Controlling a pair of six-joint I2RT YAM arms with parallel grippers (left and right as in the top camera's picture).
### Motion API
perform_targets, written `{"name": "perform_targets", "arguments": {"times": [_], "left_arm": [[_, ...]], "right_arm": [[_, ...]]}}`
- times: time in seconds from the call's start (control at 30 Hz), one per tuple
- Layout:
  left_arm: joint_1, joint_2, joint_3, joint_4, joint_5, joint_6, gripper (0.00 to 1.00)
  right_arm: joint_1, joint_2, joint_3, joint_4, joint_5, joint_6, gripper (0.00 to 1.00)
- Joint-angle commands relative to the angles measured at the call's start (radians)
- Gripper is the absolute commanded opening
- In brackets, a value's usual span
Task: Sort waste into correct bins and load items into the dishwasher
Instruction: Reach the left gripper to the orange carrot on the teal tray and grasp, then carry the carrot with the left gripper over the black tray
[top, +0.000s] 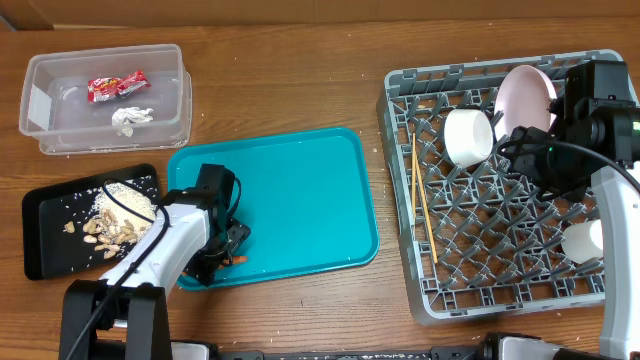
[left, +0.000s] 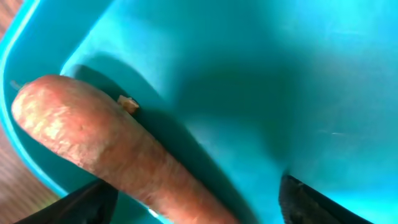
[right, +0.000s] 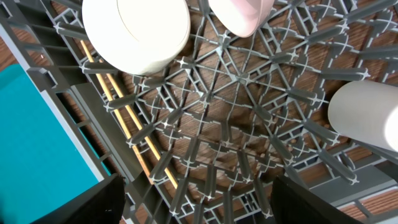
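Hanging wide open and empty at the teal tray's near left corner, the left pincer straddles the carrot, whose long axis slants across the gap, nearer one finger, while the right pincer gapes empty over the rack, well apart.

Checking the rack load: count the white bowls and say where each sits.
2. One bowl sits in the dish rack beside the plate; the other bowl is near the rack's right wall, partly hidden by the right arm.

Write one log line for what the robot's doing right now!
left jaws open around carrot on teal tray | right jaws open above dish rack
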Motion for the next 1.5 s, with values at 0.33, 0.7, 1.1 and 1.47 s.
{"name": "perform_targets", "arguments": {"times": [0.33,0.7,1.1,1.47], "left_arm": [[0.0,0.029,-0.036,0.021,-0.036,0.0,0.4],[0.0,0.027,0.008,0.014,-0.053,0.121,0.06],[0.058,0.027,0.343,-0.169,-0.102,0.269,0.04],[0.373,0.03,0.425,-0.133,-0.153,0.336,0.04]], "right_arm": [[-0.001,0.002,-0.004,0.0,-0.005,-0.004,0.77],[-0.001,0.002,-0.004,0.0,-0.005,-0.004,0.77],[-0.001,0.002,-0.004,0.002,-0.005,-0.006,0.77],[-0.001,0.002,-0.004,0.008,-0.005,-0.006,0.77]]}}
